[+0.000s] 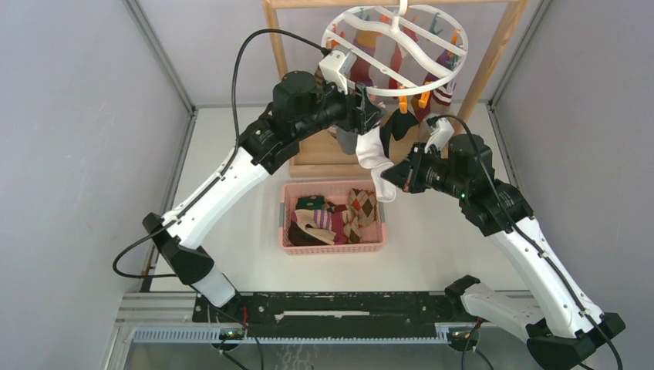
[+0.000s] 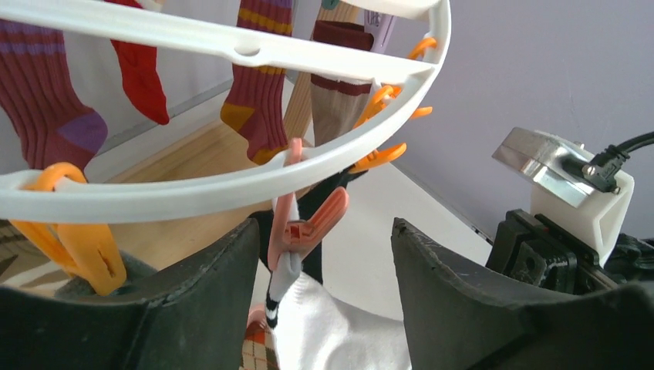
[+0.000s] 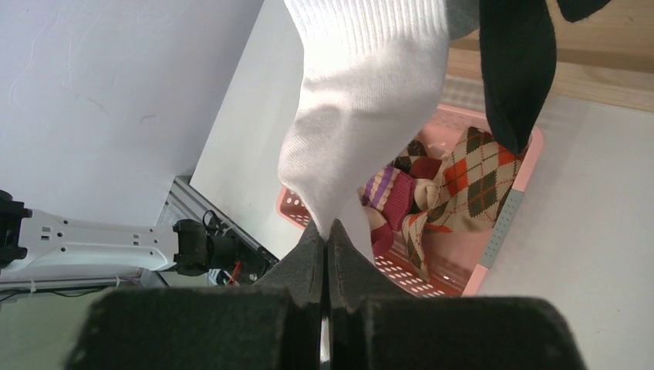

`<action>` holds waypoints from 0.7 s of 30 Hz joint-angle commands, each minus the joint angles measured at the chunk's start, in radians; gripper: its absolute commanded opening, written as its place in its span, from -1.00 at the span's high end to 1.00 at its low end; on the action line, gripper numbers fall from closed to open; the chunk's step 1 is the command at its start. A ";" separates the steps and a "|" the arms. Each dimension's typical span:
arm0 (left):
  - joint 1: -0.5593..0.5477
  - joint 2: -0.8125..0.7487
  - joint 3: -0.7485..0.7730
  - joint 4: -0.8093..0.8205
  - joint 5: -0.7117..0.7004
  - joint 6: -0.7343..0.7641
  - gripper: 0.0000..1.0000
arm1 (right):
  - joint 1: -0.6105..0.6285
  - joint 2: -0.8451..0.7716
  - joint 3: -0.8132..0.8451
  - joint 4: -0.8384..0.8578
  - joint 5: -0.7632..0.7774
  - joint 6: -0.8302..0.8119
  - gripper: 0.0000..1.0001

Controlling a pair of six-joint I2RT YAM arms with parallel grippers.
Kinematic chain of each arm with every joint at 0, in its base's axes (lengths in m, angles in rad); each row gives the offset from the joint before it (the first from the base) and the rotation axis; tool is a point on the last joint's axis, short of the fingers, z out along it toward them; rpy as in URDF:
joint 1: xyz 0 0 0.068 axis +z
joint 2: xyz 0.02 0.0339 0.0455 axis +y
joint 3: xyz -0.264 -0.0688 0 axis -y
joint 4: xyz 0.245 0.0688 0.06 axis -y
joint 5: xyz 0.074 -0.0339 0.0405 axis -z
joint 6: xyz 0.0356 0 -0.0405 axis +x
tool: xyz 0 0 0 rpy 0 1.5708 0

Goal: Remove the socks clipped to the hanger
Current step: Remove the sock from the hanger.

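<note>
White table (image 1: 432,239) | right claw (image 3: 327,229) pinching white sock (image 3: 362,116) | left claw (image 2: 325,254) spread around clip (image 2: 307,228)

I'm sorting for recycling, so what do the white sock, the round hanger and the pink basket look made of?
White sock: soft ribbed knit, probably a cotton blend; it drapes and creases. Hanger: smooth white moulded plastic with a slight sheen. Pink basket: rigid-looking plastic, its walls perforated.

White ring hanger (image 2: 200,189) w/ orange clips (image 2: 85,247), mixed socks (image 2: 258,100) clipped on, white sock (image 3: 370,100) dangling lowest
</note>
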 commanded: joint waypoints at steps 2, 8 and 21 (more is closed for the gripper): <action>0.001 0.012 0.023 0.105 0.003 -0.012 -0.31 | 0.023 -0.017 0.022 0.000 0.002 0.000 1.00; 0.001 0.027 0.018 0.130 0.007 -0.019 -0.21 | 0.038 -0.020 0.023 -0.008 0.012 0.002 1.00; 0.001 0.045 0.022 0.131 0.003 -0.006 0.11 | 0.044 -0.014 0.022 -0.010 0.012 -0.001 1.00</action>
